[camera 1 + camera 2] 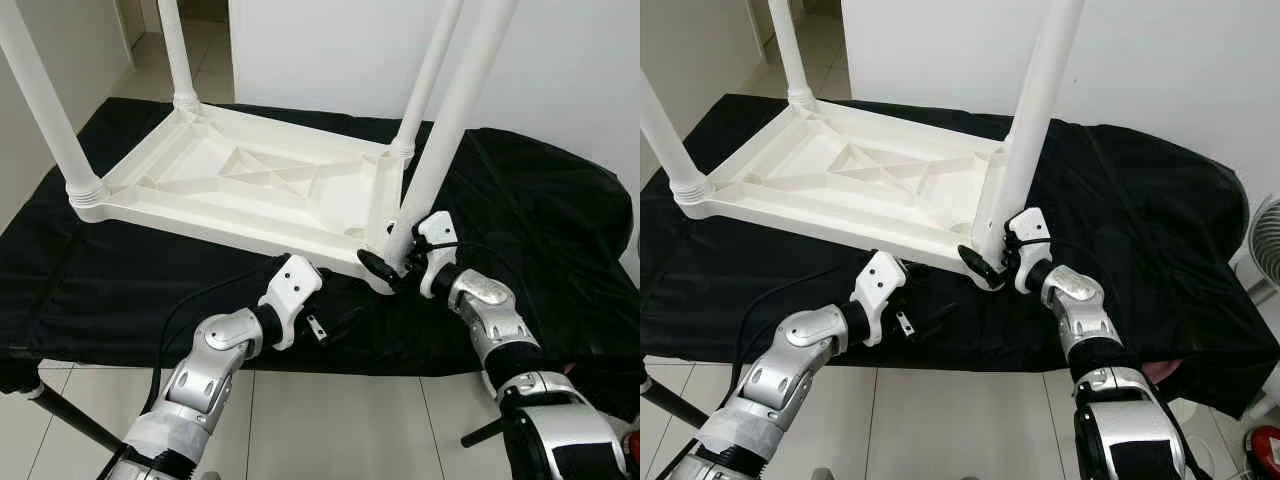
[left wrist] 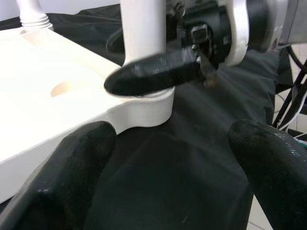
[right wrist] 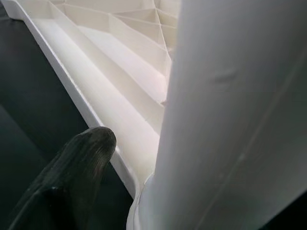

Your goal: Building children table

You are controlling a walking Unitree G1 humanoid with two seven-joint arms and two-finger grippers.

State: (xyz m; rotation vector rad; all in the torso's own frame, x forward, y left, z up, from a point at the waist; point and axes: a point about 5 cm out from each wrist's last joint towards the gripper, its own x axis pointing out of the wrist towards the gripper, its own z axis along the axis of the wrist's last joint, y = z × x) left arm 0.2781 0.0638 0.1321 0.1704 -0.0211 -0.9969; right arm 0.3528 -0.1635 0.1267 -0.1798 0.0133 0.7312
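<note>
Right claw (image 1: pixel 392 262) open round base of near-right leg (image 1: pixel 450 120), fingers either side where leg enters corner socket. Left claw (image 1: pixel 335 322) spread wide, holding nothing, hovering over black cloth (image 1: pixel 540 200) just short of same corner. White tabletop (image 1: pixel 250 180) lies upside down on cloth-covered table; four legs stand up. We judge step: seating last leg. Next needs firm push or twist at socket, left claw bracing tabletop rim.
</note>
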